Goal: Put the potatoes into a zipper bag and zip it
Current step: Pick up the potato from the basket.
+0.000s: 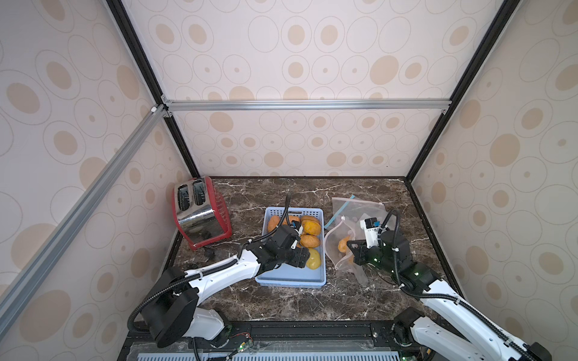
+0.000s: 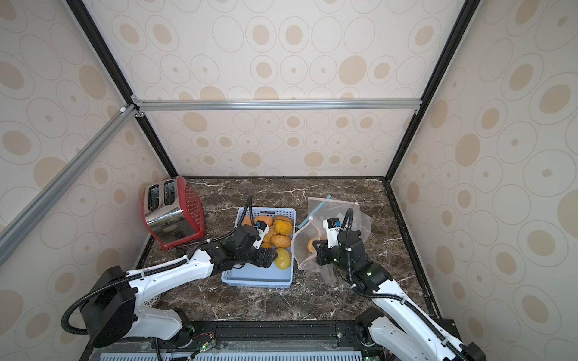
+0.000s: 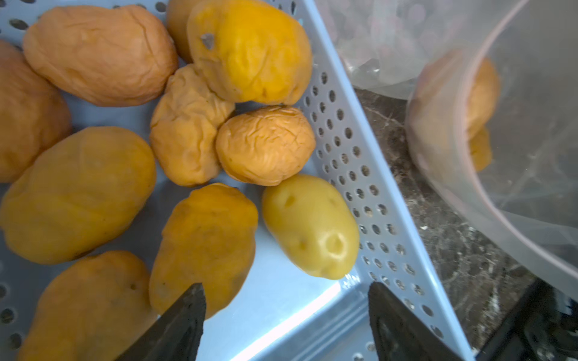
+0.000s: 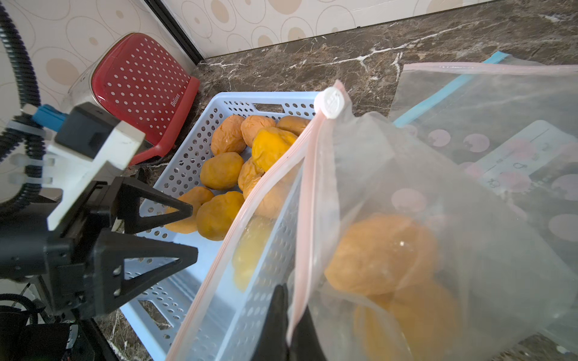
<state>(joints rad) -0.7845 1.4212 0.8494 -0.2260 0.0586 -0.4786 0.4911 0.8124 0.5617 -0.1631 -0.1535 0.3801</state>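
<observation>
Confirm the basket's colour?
Light blue basket, dotted with round holes; shows best in the right wrist view.

Beige circle-patterned walls (image 1: 297,62) enclose a dark marble tabletop (image 1: 281,303); aluminium rails (image 1: 306,104).

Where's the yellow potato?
In both top views the yellow potato lies in the blue basket, by its right wall, just ahead of the jaws of the left gripper.
</observation>
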